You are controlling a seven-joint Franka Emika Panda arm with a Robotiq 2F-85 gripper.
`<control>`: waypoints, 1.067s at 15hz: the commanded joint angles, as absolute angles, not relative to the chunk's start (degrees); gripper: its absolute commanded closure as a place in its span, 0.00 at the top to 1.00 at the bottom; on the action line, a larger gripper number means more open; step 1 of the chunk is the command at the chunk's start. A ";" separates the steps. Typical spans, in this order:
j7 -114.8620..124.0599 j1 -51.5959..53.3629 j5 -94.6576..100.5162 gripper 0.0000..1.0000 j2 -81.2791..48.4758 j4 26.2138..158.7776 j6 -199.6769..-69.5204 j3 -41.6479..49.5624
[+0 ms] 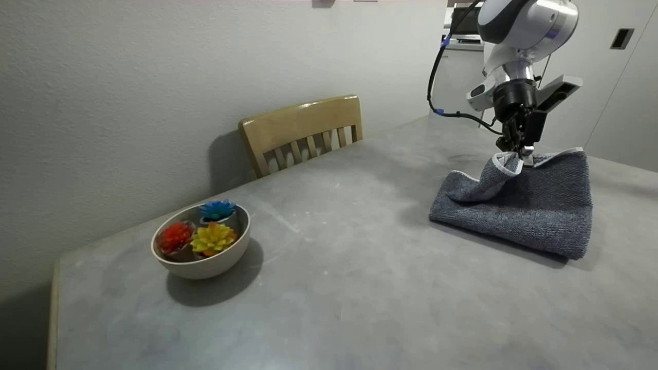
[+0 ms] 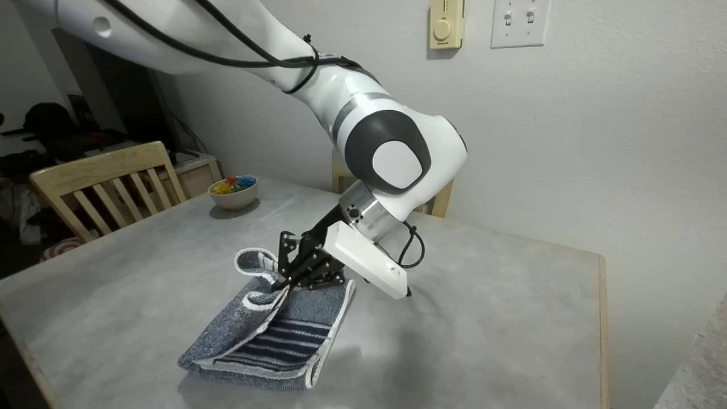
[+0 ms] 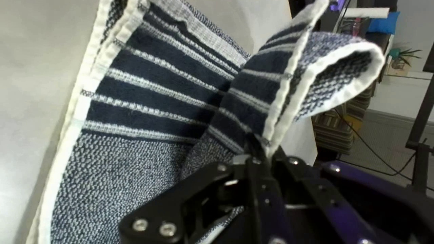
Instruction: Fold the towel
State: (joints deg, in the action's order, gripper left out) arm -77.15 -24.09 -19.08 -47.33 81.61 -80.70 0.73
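The blue-grey towel (image 1: 550, 210) lies on the table, partly folded over, with a raised edge; it also shows in an exterior view (image 2: 233, 329). Dark navy stripes on its inner face show there and in the wrist view (image 3: 149, 95). My gripper (image 1: 520, 154) is shut on the towel's white-bordered edge and holds it above the lower layer. The gripper also shows in an exterior view (image 2: 282, 284) and in the wrist view (image 3: 269, 154), where the pinched border runs up between its fingertips. A loose flap of towel curls beyond the fingers.
A white bowl (image 1: 205, 267) holding red, yellow and blue succulents stands on the grey table (image 1: 329, 308), away from the towel. A wooden chair (image 1: 303, 121) stands against the wall side. Another wooden chair (image 2: 108, 170) stands at a table edge.
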 commanded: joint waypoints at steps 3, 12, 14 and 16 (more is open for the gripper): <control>-74.61 -26.93 -24.74 0.02 -50.28 77.26 -76.52 0.55; -66.84 -31.06 -33.59 0.02 -52.73 76.76 -74.35 1.35; -65.66 -31.93 -34.68 0.02 -52.44 77.28 -75.19 2.19; -65.27 -32.65 -35.06 0.02 -52.44 77.05 -75.24 2.71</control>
State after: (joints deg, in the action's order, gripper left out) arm -66.72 -31.33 -33.32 -51.89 78.30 -75.44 2.07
